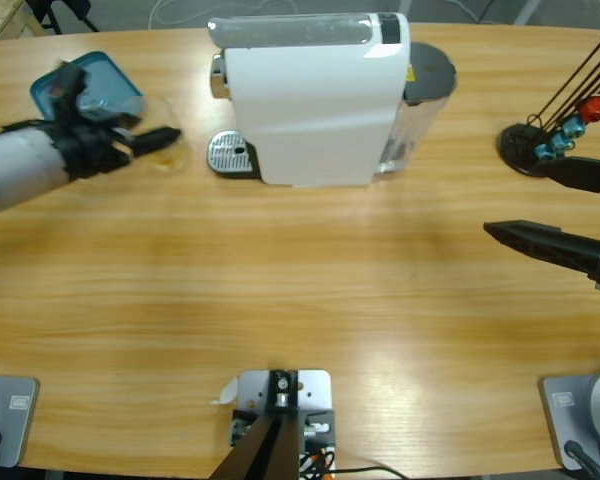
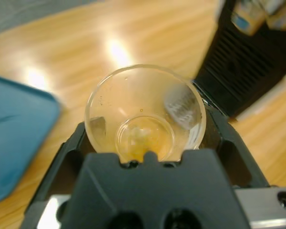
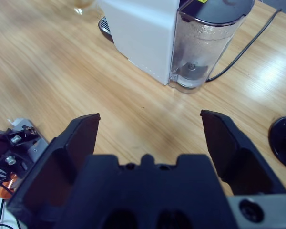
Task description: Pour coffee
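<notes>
We count one glass [image 2: 145, 117], clamped in our left gripper [image 2: 145, 157] beside one teal tray [image 1: 65, 85], a little coffee [image 2: 144, 138] pooled inside. Our right gripper [image 3: 150, 136] gapes empty before one coffee machine [image 1: 315, 100].

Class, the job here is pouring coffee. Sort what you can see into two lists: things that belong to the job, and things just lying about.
Belongs to the job:
- glass, held in the left tool
- coffee, a shallow pool in the glass
- coffee machine with drip grate

Just lying about:
- teal tray
- black stand with rods
- right tool, open and idle
</notes>
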